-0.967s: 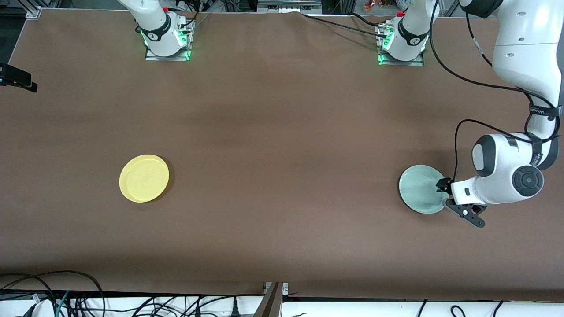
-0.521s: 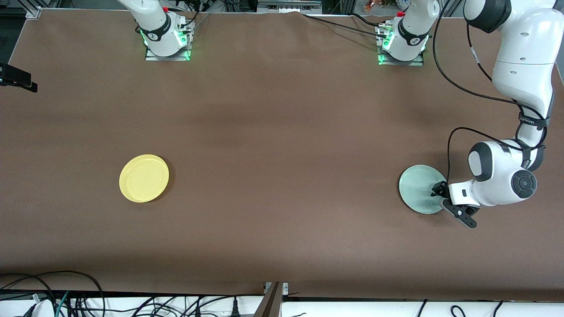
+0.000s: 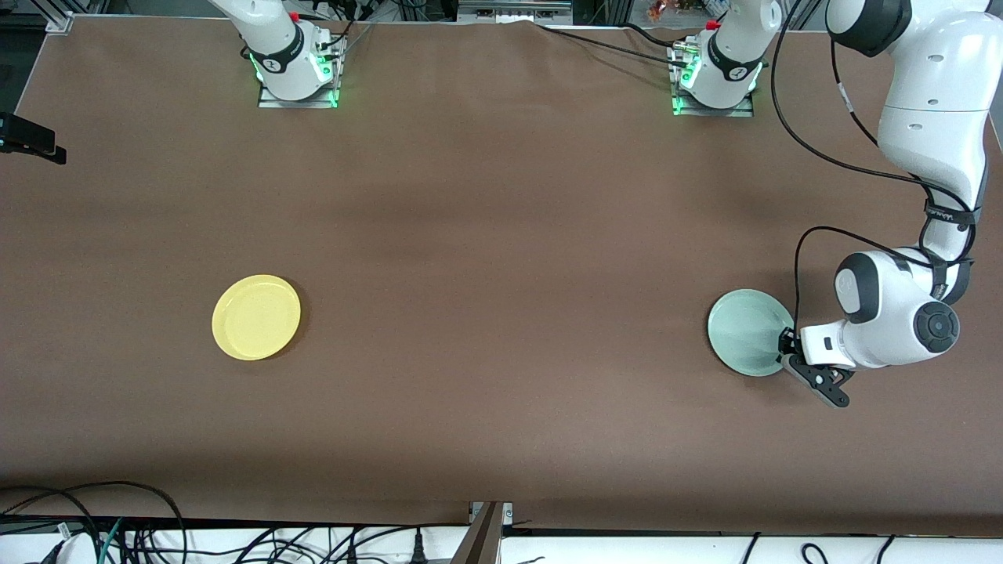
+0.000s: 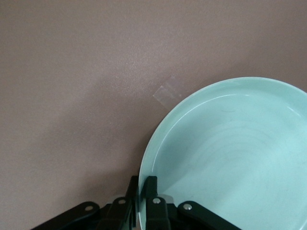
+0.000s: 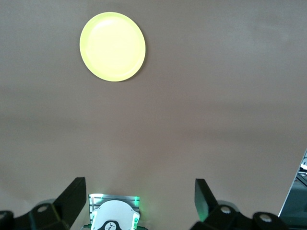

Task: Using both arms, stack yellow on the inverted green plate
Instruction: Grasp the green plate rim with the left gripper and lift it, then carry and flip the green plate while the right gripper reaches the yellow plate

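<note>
At the left arm's end of the table, the left gripper (image 4: 142,201) pinches the green plate (image 3: 746,331) by its rim, while the right gripper (image 5: 139,203) waits spread wide high above the yellow plate (image 3: 256,316).

plain brown table (image 3: 501,235)

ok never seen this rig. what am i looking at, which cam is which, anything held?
Two white robot arms are bolted along one edge of a brown table. One picture looks down from across the table; the other two come from cameras on each arm's wrist. A yellow plate lies at the right arm's end, a green plate at the left arm's end. The left hand pinches the green plate's rim, tilting that plate. The right hand waits high up, open and empty, looking down on the yellow plate.
</note>
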Robot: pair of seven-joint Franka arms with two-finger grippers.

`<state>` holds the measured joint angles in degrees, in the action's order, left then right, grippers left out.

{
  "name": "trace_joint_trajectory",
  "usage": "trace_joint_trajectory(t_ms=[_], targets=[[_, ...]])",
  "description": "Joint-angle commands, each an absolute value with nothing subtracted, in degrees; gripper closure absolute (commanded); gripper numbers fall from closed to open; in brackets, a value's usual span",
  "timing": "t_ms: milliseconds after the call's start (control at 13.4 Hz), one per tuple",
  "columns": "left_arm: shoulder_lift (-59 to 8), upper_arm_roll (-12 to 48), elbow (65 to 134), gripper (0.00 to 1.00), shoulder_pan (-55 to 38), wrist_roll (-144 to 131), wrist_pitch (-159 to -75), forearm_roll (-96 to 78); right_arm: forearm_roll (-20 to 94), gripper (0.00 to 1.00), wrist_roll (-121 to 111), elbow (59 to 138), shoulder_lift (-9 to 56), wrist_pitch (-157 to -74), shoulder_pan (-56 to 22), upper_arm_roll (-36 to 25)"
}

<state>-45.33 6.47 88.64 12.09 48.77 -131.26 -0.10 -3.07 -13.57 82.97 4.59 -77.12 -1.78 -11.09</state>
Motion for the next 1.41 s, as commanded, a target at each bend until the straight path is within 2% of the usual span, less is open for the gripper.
trace_joint_trajectory(t_ms=[0,298,595,967,1339], targets=[[-41.2,8.0,88.9,1.00,12.5,50.2,-126.7,-2.0,-2.0,0.00,-13.1,82.6,4.5,-77.0,-1.3,-11.1],[-34.6,10.4,89.0,1.00,11.5,49.1,-125.9,-1.2,-1.9,0.00,-13.1,82.6,4.5,-77.0,-1.3,-11.6],[-30.4,10.4,88.4,1.00,5.1,41.1,-122.1,5.9,-1.9,0.00,-13.1,82.6,4.5,-77.0,-1.3,-11.6],[-27.2,10.5,88.2,1.00,-5.3,21.0,-114.1,16.0,-1.9,0.00,-13.1,82.6,4.5,-77.0,-1.3,-11.6],[-26.8,10.5,87.0,1.00,-18.1,-2.7,-102.1,29.9,-1.9,0.00,-13.1,82.6,4.5,-77.0,-1.3,-11.7]])
